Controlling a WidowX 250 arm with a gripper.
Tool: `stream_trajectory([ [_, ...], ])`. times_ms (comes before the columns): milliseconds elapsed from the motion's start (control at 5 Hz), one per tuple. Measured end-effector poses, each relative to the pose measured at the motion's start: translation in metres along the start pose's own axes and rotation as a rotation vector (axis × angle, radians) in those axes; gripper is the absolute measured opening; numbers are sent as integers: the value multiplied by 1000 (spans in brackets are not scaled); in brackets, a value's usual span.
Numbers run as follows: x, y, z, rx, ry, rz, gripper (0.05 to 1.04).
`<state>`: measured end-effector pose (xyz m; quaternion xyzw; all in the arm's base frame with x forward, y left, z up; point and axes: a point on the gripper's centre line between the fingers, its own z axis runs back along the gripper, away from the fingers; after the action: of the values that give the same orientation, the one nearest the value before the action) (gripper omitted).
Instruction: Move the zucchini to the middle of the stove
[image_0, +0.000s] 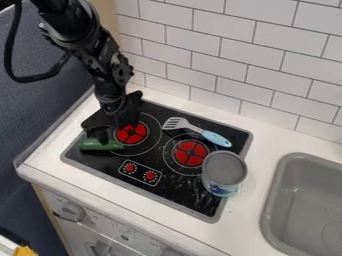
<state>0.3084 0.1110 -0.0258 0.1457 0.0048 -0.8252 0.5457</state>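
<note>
The black gripper (114, 129) hangs low over the left part of the stove (167, 191), beside the left burner. Its fingers stand apart, open. The green zucchini (101, 145) lies on the black stovetop near its left edge. One fingertip is right above or against the zucchini's upper side and hides a little of it; whether they touch I cannot tell. The other fingertip is farther back and to the right, by the red burner.
A slotted spatula with a blue handle (217, 139) lies on the back right of the stove. A grey-lidded can (224, 172) stands at the stove's right edge. Farther right is a grey sink (273, 202), and a white tiled wall (220, 50) rises behind.
</note>
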Motion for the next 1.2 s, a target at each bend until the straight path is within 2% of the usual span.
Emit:
stream_trajectory([
  [400,0,-16,-8,-89,-59,205,999],
  [800,0,-15,-30,-116,-105,263,999],
  [1000,-4,-15,-40,-124,-109,273,970],
  [1200,-9,-12,-41,-121,-97,252,713],
])
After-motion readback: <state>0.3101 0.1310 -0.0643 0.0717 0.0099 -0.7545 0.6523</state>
